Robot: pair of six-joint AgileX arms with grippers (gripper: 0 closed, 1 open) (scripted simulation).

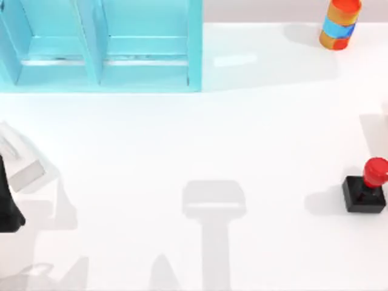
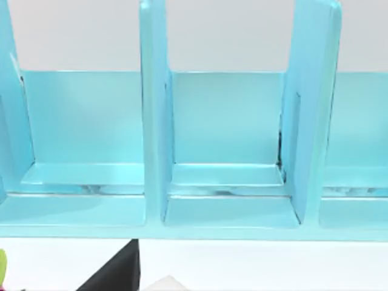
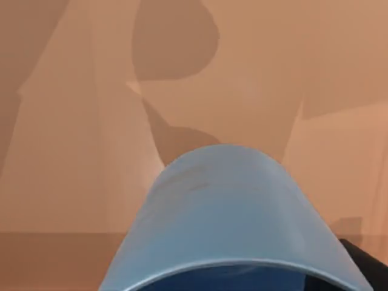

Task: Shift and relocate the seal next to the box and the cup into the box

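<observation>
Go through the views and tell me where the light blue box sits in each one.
Top view: the box fills the upper left, at the table's far edge.
Left wrist view: the box spans the picture, compartments facing the camera.
Right wrist view: not told; the cup is close up.
Shared landmark: the box's upright dividers.

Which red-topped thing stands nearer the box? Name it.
The striped can, standing level with the box at the table's far right. The seal stands much farther forward.

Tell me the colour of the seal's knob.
Glossy red, on a black block base; the seal shows best in the top view.
</observation>
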